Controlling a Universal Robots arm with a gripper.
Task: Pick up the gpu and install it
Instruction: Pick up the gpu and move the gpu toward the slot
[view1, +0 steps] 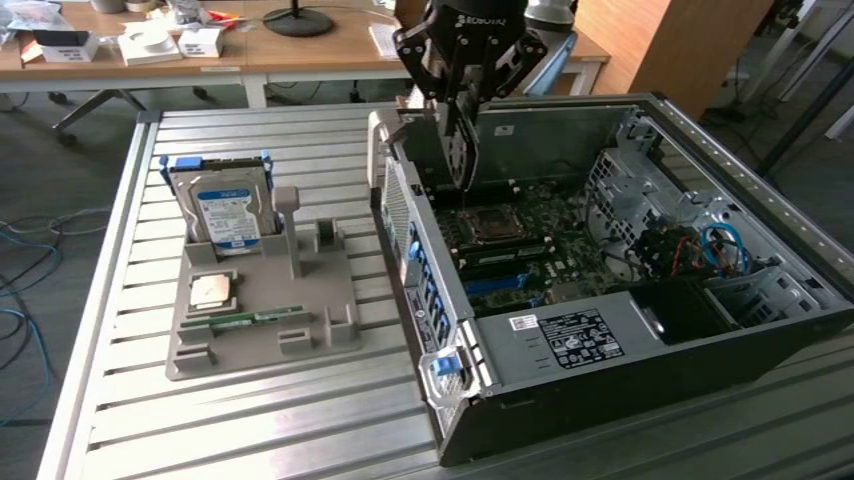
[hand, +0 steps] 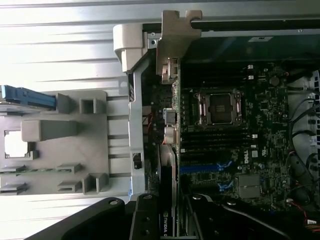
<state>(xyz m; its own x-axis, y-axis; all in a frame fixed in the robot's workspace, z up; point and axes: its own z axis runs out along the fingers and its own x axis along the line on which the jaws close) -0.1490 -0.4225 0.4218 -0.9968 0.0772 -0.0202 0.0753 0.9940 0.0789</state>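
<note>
The gpu (view1: 458, 150) hangs on edge over the open computer case (view1: 561, 400), with its bracket (hand: 172, 50) by the rear wall, toward the tabletop's (view1: 267, 420) far edge. Your end effector (view1: 467, 95) is clamped on its upper edge. Treat the card as light, stiff and fragile, and hold it by the board edges, never the components.

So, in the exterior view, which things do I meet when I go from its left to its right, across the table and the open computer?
hard drive → grey post of the parts holder → gpu → blue cables inside the computer case
</note>
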